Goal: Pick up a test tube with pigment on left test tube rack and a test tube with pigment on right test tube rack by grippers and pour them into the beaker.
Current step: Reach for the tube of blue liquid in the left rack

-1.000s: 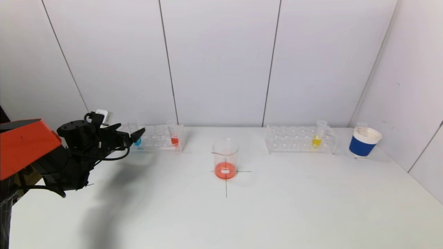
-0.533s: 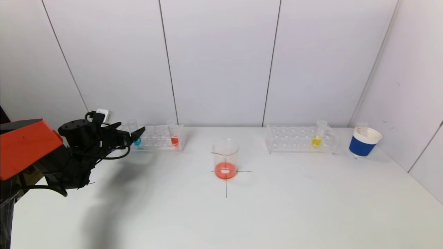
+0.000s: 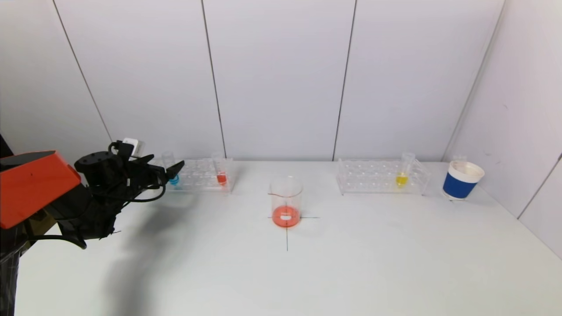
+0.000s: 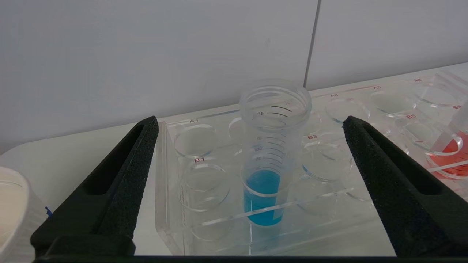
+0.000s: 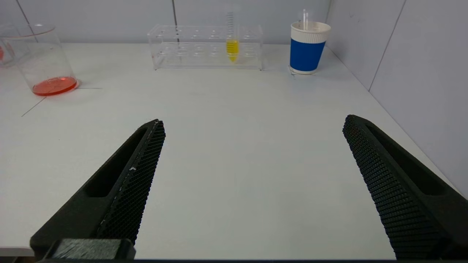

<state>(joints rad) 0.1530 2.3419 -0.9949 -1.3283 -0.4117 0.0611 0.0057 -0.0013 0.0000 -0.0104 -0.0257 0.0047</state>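
Observation:
My left gripper (image 3: 169, 169) is open just in front of the left test tube rack (image 3: 202, 180), level with a tube of blue pigment (image 3: 174, 179). In the left wrist view this blue tube (image 4: 268, 175) stands upright in the rack (image 4: 204, 226) between my open fingers (image 4: 120, 175), untouched. A tube of red pigment (image 3: 221, 177) stands further right in that rack. A tube of yellow pigment (image 3: 401, 179) stands in the right rack (image 3: 380, 177). The beaker (image 3: 286, 202) holds red liquid at the table's centre. My right gripper (image 5: 252, 124) is open and empty over bare table, out of the head view.
A blue and white paper cup (image 3: 461, 180) stands right of the right rack, by the right wall. A white cup edge (image 4: 14, 212) shows beside the left rack. A black cross is marked under the beaker. Walls close off the back and right.
My left gripper has crept slightly toward the blue tube. Nothing else has moved.

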